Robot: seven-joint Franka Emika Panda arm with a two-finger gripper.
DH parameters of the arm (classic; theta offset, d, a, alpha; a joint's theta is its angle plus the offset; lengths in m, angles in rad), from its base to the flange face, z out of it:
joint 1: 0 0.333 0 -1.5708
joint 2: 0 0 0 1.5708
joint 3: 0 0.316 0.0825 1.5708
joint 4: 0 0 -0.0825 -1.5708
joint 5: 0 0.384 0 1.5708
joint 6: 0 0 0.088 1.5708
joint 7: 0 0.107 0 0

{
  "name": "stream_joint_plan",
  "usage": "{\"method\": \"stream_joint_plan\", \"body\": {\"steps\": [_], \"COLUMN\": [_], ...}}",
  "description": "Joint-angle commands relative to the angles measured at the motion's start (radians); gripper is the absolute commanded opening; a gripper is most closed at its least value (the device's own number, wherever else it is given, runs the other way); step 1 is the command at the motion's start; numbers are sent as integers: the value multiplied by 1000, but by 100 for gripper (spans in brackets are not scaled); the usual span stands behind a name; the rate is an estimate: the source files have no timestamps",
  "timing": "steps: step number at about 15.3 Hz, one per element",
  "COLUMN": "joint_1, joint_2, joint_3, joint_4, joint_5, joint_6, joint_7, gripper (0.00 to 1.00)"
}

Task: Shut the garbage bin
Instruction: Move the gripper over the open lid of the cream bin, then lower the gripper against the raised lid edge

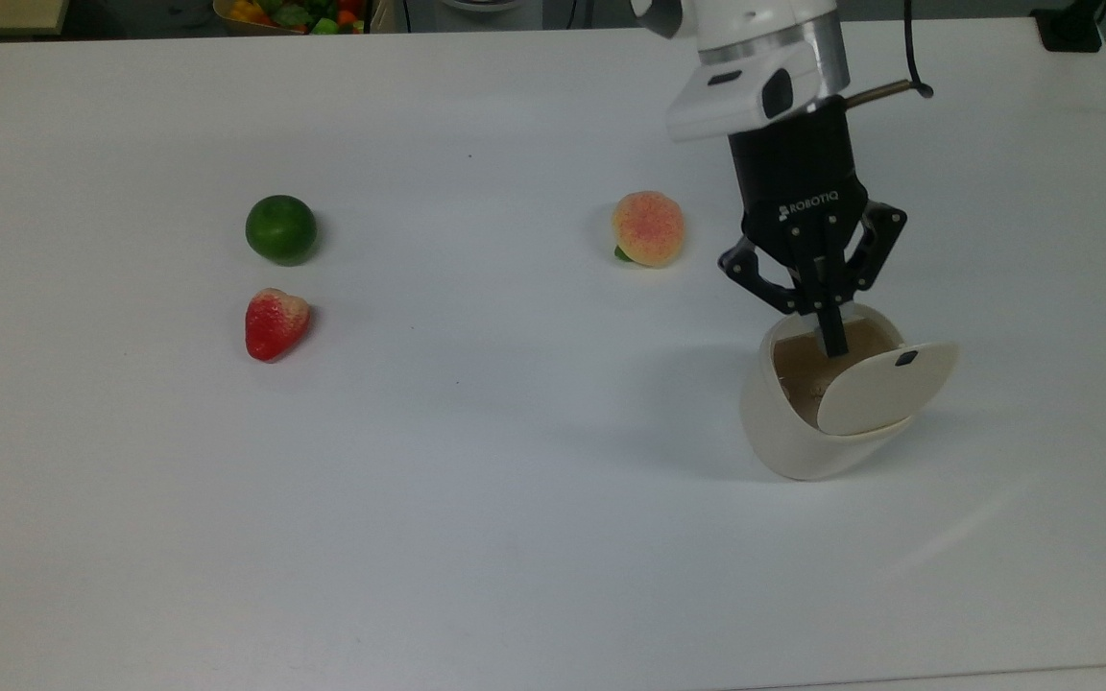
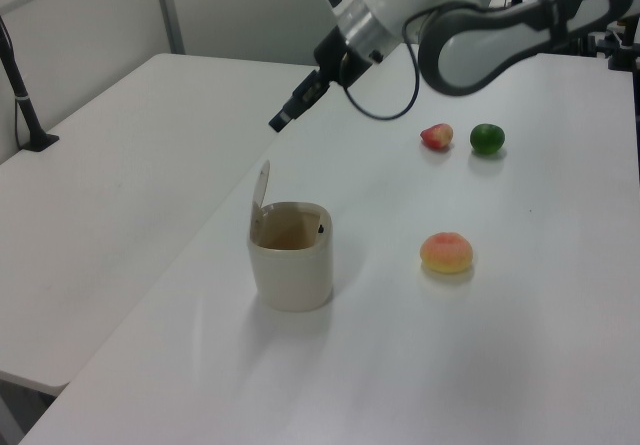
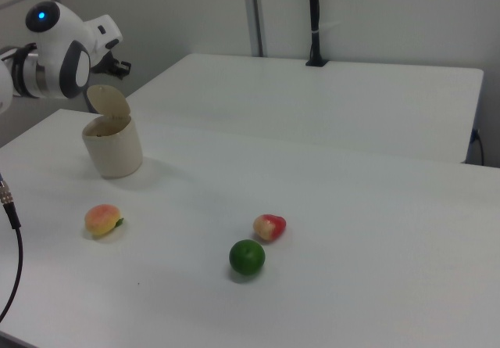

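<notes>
Bin: I see the garbage bin standing on the white table, toward the top view's right; a cream plastic body, rounded-square and tapering downward
Lid: the lid is flat and cream with a small black mark, and it stands up on its hinge, so the brownish inside is open to me
Gripper: the gripper is black, on a white wrist; its fingers look pressed together with nothing between them
Height: from the top view the tip overlaps the bin's mouth; the left view puts the gripper well above the bin, touching nothing
Right view: the arm's rounded white body hides most of the gripper from me; the bin sits just below it with the lid raised
Fruit: a peach with a matt speckled skin lies near the bin on the top view's left; a smooth green lime and a red strawberry lie close together, well apart from the bin
Room: I have bare tabletop around the bin on all sides
Edges: the table's near edge runs along the top view's bottom, its right edge close to the frame corner
</notes>
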Motion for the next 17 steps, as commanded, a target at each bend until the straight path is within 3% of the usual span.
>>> {"method": "stream_joint_plan", "body": {"steps": [1,5,17], "joint_1": [15,32,30], "joint_2": [50,91,119], "joint_3": [1,1,13], "joint_4": [45,59,47], "joint_5": [-25,-60,-51], "joint_6": [65,99,162], "joint_7": [27,27,27], "gripper": [0,0,0]}}
